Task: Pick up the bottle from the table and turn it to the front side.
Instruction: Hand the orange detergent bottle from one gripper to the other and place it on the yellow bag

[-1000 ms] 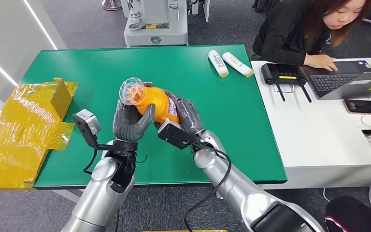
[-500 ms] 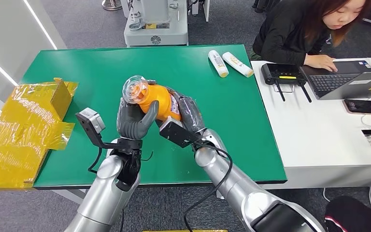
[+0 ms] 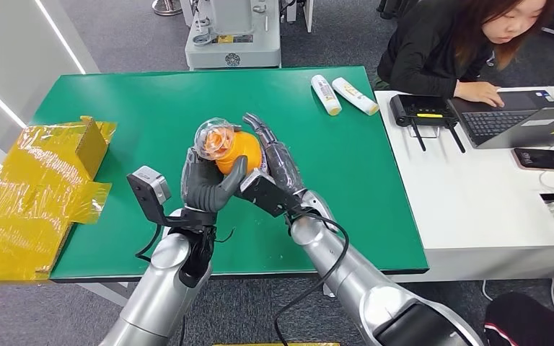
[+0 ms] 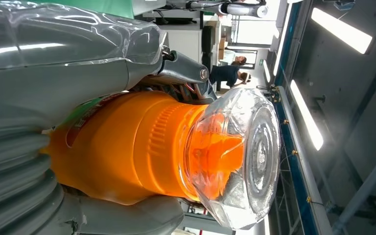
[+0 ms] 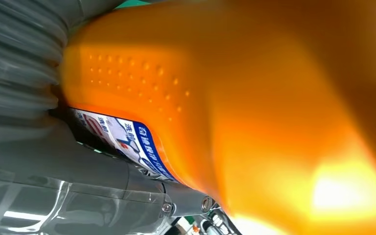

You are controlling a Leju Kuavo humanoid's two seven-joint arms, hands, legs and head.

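Note:
An orange bottle (image 3: 239, 149) with a clear faceted cap (image 3: 215, 139) is held up above the green table (image 3: 346, 173), cap pointing toward my left and up. My left hand (image 3: 208, 184) grips its neck end, thumb across the near side; in the left wrist view that left hand (image 4: 54, 58) wraps the bottle (image 4: 127, 147) just behind the cap (image 4: 240, 156). My right hand (image 3: 273, 169) is behind the bottle's body with its fingers (image 3: 258, 128) stretched out straight past it. The right wrist view has the bottle (image 5: 254, 98) and its blue-white label (image 5: 127, 142) close against the palm.
Two white tubes (image 3: 326, 94) (image 3: 355, 95) lie at the table's far right. A yellow wrapped box (image 3: 36, 187) sits at the left edge. A person (image 3: 454, 43) works at a laptop (image 3: 519, 119) on the white table (image 3: 476, 209), beside a black router (image 3: 422, 109) and a phone (image 3: 544, 158).
Both hands carried the bottle slightly right and up, and the cap swung round toward me. The right hand's fingers uncurled from the bottle while the left hand took a firmer hold.

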